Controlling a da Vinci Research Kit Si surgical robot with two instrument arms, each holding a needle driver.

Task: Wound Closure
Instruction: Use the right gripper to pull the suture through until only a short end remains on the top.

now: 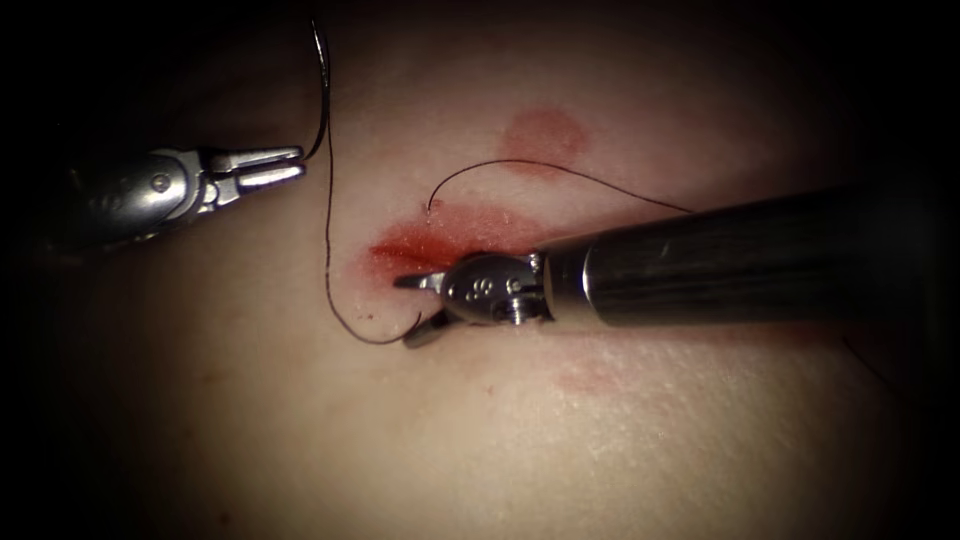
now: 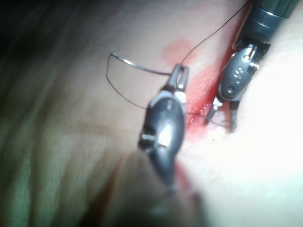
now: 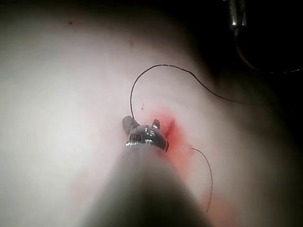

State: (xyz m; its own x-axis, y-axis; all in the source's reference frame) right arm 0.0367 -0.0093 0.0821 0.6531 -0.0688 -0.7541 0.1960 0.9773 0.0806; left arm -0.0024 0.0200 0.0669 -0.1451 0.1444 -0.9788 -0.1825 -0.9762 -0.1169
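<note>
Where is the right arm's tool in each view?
Endoscope: right tool enters from the right, jaws open and empty at the red fluid.
Left wrist: beyond the left tool, which grips the needle clear of the tissue.
Right wrist: jaws beside that fluid.
Shared landmark: the red fluid.

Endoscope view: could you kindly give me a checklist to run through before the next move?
1. Needle held: ok, left hand shut on it near one end.
2. Needle out of the tissue: ok.
3. Right hand free: ok, jaws open, holding nothing, beside the red fluid.
4. Thread slack: ok, loops loosely from needle toward right hand.
5. Thread's run behind the right shaft: cannot tell.
</note>
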